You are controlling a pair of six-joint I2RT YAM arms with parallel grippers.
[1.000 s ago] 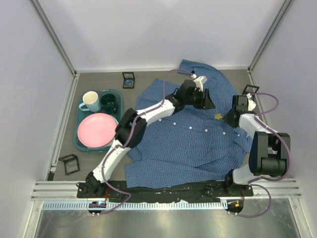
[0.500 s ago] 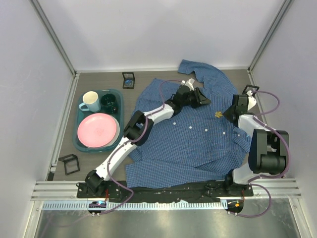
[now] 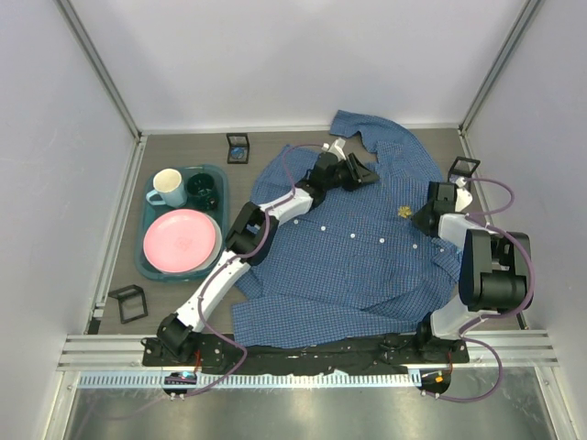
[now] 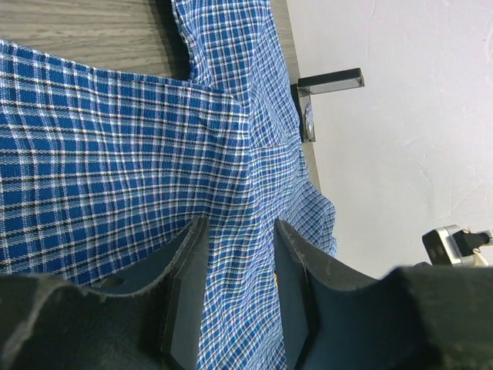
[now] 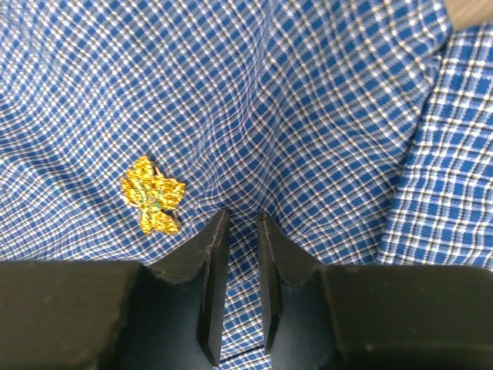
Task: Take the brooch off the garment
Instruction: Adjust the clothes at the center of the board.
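Observation:
The garment [image 3: 348, 266], a blue checked shirt, lies spread over the table and shows in both wrist views [image 4: 115, 154] [image 5: 308, 92]. The brooch [image 3: 404, 213], a small gold leaf, is pinned on its right side [image 5: 152, 194]. My right gripper [image 3: 420, 218] sits just right of the brooch. Its jaws stand narrowly apart over a puckered fold of cloth [image 5: 241, 216]. My left gripper [image 3: 367, 174] reaches far out near a sleeve. Its jaws stand apart over the shirt, with flat cloth showing between them [image 4: 235, 227].
A teal tray [image 3: 142, 229] at the left holds a pink plate [image 3: 181, 240], a white mug [image 3: 167, 186] and a dark green cup [image 3: 202, 191]. Small black stands sit at the back [image 3: 238, 147], the front left [image 3: 127, 303] and the right wall [image 3: 463, 168]. Walls close in three sides.
The left arm has drawn back and to the left across the shirt, away from the collar. The right gripper has shifted slightly nearer, staying beside the brooch.

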